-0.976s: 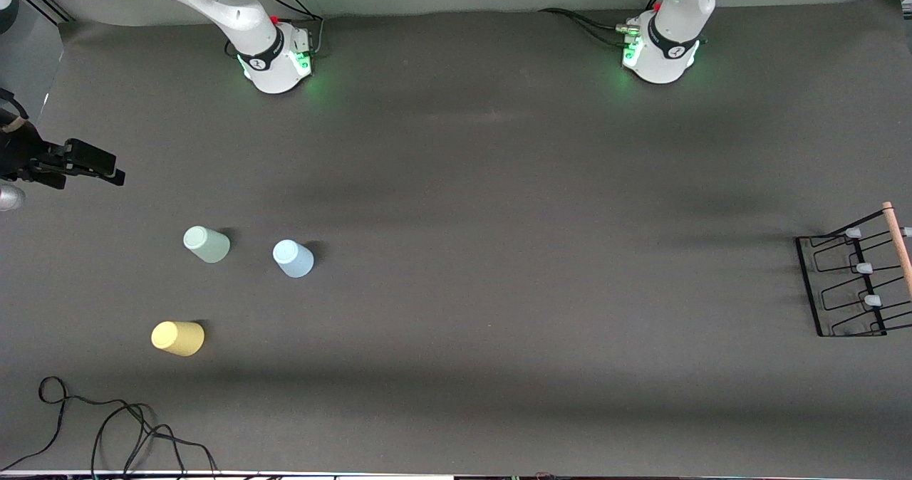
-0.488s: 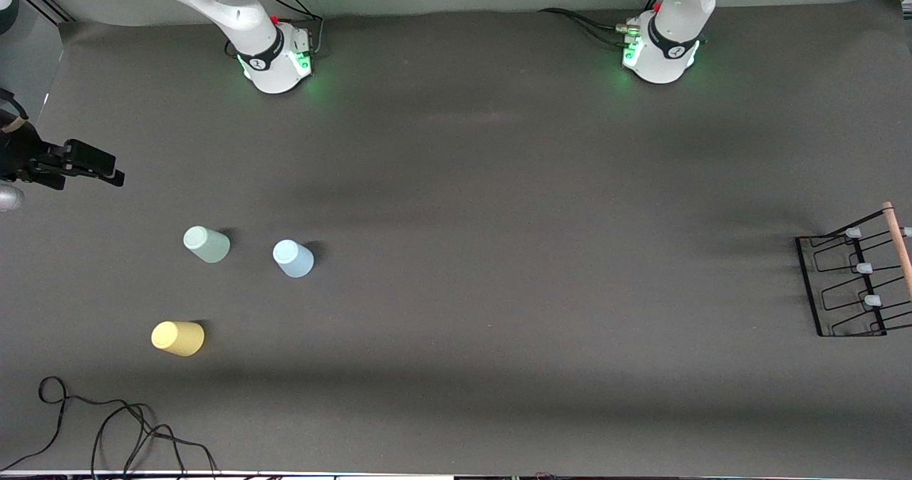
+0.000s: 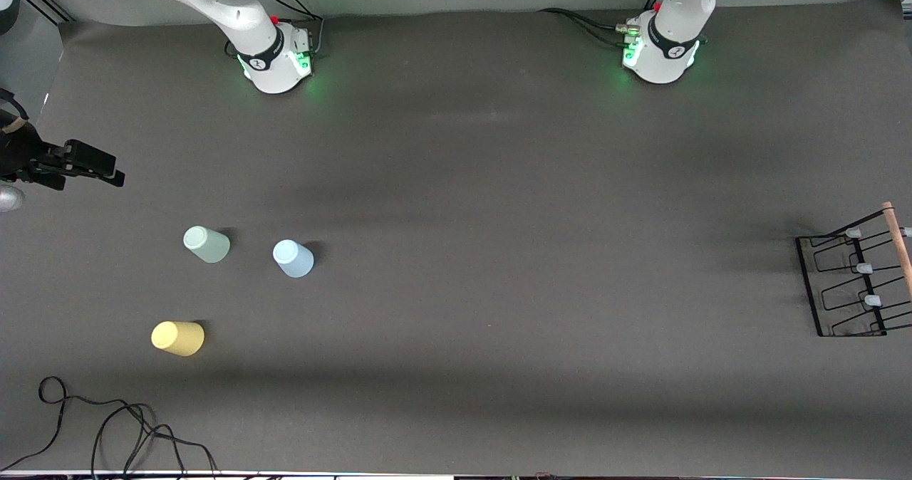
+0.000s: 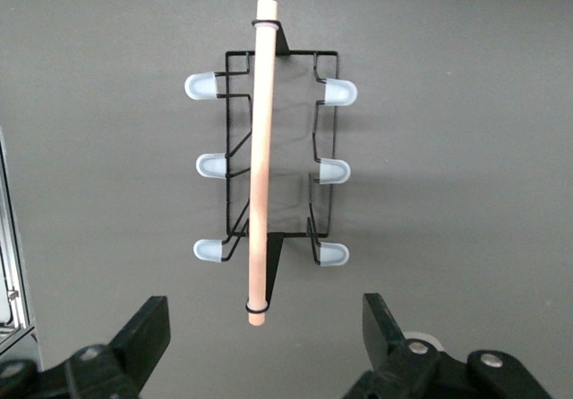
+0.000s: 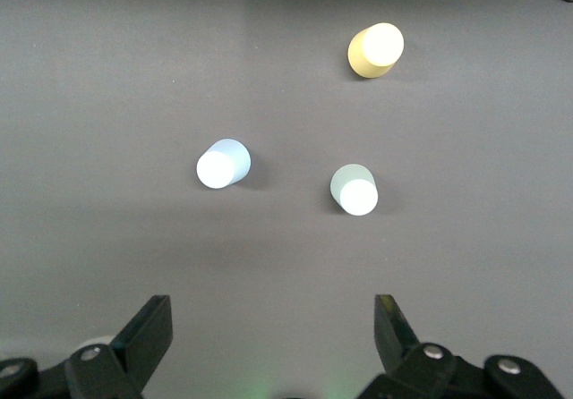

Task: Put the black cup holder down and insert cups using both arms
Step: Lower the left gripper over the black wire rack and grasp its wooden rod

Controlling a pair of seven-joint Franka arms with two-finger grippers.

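The black cup holder [image 3: 848, 280] stands at the left arm's end of the table, its wooden rod handle [image 4: 260, 148] on top and grey-tipped pegs on both sides. My left gripper [image 4: 264, 327] hangs open high above it, over the rod's end, touching nothing. Three cups stand closed end up toward the right arm's end: pale green [image 3: 206, 244], light blue [image 3: 293, 258] beside it, and yellow [image 3: 177, 338] nearer the front camera. The right gripper [image 5: 272, 314] is open high over the table, with the blue [image 5: 223, 164], green [image 5: 354, 189] and yellow [image 5: 375, 51] cups below.
My black right gripper juts in high over the table at the right arm's end. Loose black cables [image 3: 107, 430] lie at the near corner on that end. Both arm bases [image 3: 274, 63] [image 3: 659, 56] stand along the table's back edge.
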